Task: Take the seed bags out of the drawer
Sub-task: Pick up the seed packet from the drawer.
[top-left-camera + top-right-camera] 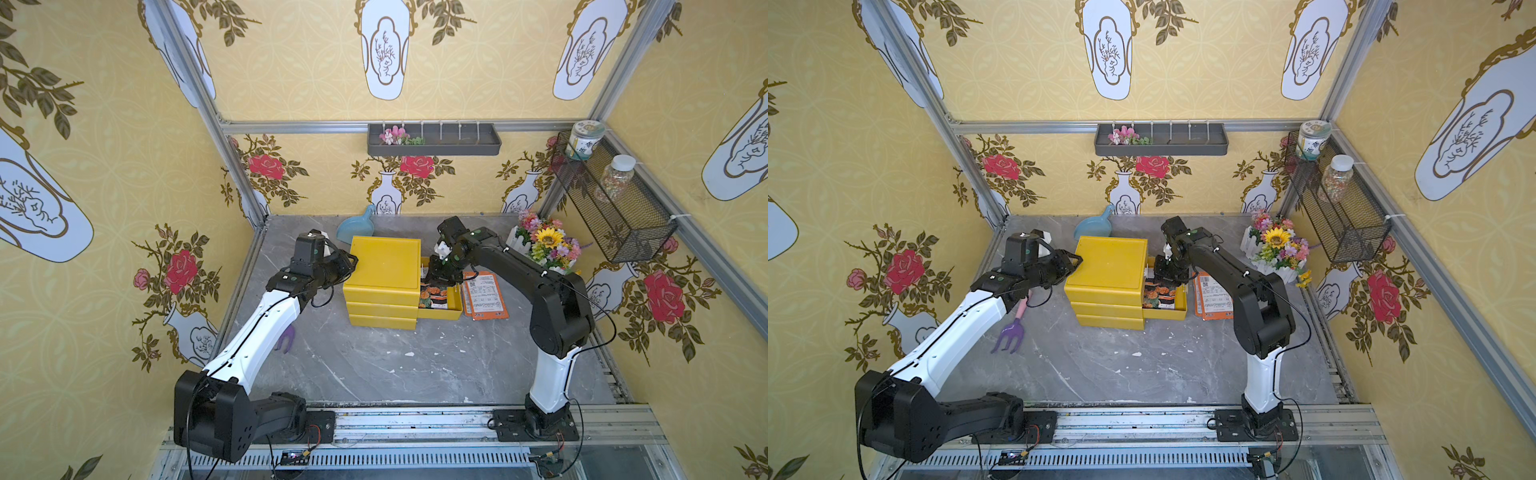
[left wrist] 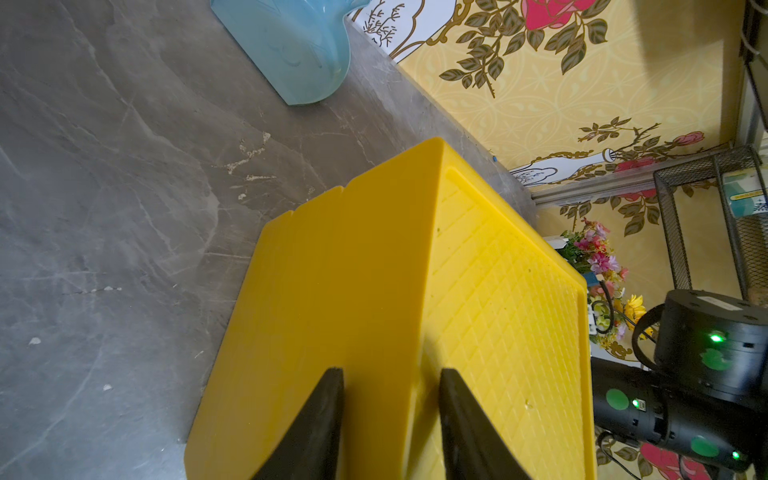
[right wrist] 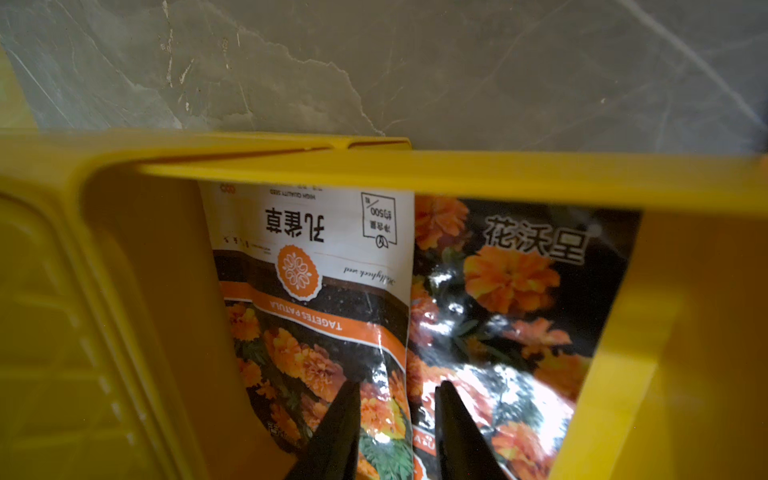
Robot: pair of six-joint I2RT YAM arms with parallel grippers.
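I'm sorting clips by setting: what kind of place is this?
Most likely a staged robot test cell dressed as a gardening corner: wallpapered panels on an aluminium frame, two arms on a base rail, and props such as artificial flowers and seed bags.
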